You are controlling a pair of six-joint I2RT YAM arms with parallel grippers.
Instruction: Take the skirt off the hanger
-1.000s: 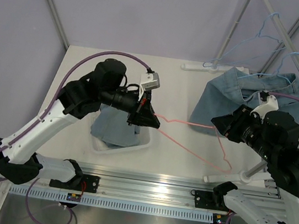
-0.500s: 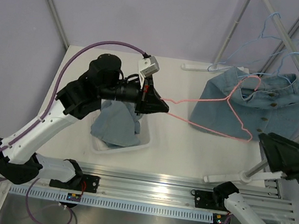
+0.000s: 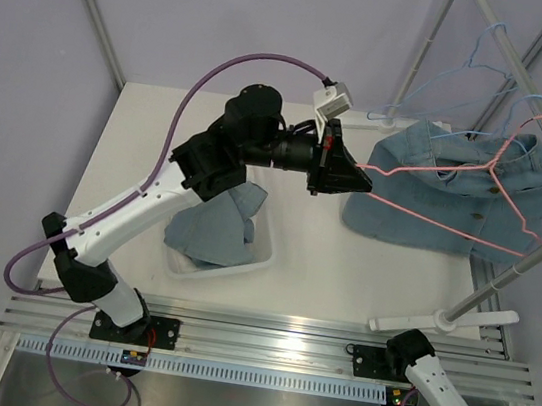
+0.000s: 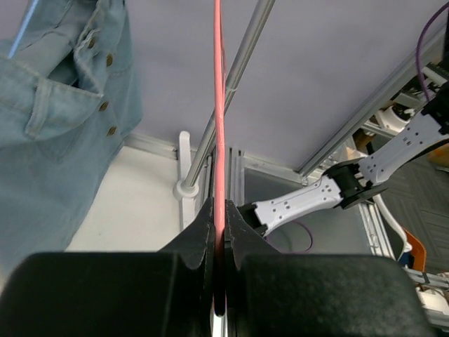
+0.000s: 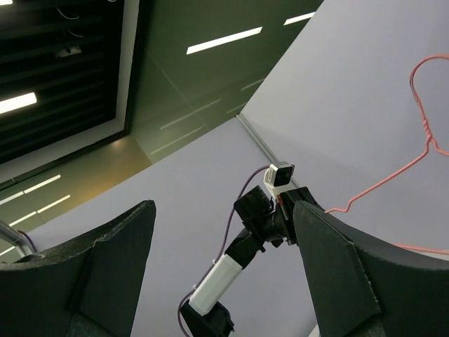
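Note:
A bare pink wire hanger [image 3: 450,225] hangs in the air over the back right of the table, its hook up by the rack rail [image 3: 530,83]. My left gripper [image 3: 363,179] is shut on the hanger's left end. In the left wrist view the pink wire [image 4: 218,105] runs straight up out of my pinched left gripper [image 4: 219,203]. One denim skirt [image 3: 212,230] lies crumpled in the white bin [image 3: 261,257]. My right gripper [image 5: 224,207] is open and empty, pointing upward, with the pink hanger [image 5: 386,181] far off. It is outside the top view.
Another denim skirt [image 3: 400,221] hangs from the rail on a blue hanger [image 3: 471,70], just behind the pink one; it fills the left of the left wrist view [image 4: 49,140]. The rack's pole and foot [image 3: 446,321] stand at the right.
My right gripper opened, let go of the pink hanger and left the top view. My left arm swung right and up, carrying the hanger toward the rail.

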